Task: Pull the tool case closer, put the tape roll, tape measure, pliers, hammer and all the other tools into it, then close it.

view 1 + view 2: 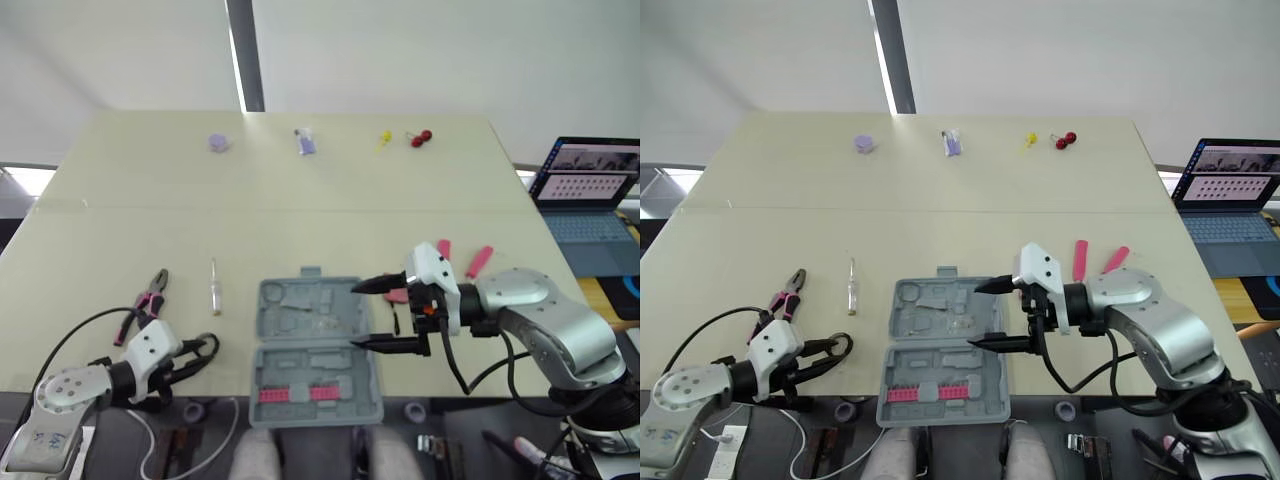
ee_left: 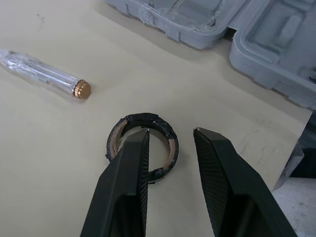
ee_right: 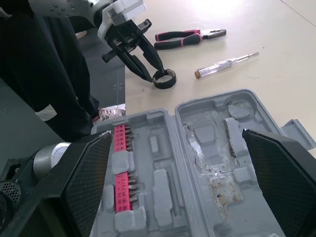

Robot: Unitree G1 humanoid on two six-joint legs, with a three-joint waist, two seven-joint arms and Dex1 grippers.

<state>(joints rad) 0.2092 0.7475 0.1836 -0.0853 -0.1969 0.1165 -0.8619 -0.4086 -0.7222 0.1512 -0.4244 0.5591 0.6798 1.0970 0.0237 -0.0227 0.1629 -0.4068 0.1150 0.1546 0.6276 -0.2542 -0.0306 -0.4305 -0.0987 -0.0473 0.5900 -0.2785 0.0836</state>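
Straddling the rim of the tape roll (image 2: 140, 120), my left gripper (image 2: 170, 131) is standing narrowly parted; my right gripper (image 1: 356, 316) is hanging wide at the open tool case (image 1: 270, 330); the pliers (image 1: 148, 298) are lying outside, so apparently nothing is packed yet.

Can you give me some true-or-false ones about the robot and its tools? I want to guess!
1. The grey tool case is lying open. True.
2. The pliers are inside the case. False: they lie on the table, to the left of the case.
3. The left gripper is at the tape roll with its fingers open. True.
4. The right gripper is holding a hammer. False: it is open and empty, over the right side of the case.
5. A row of pink bits sits in the case. True.
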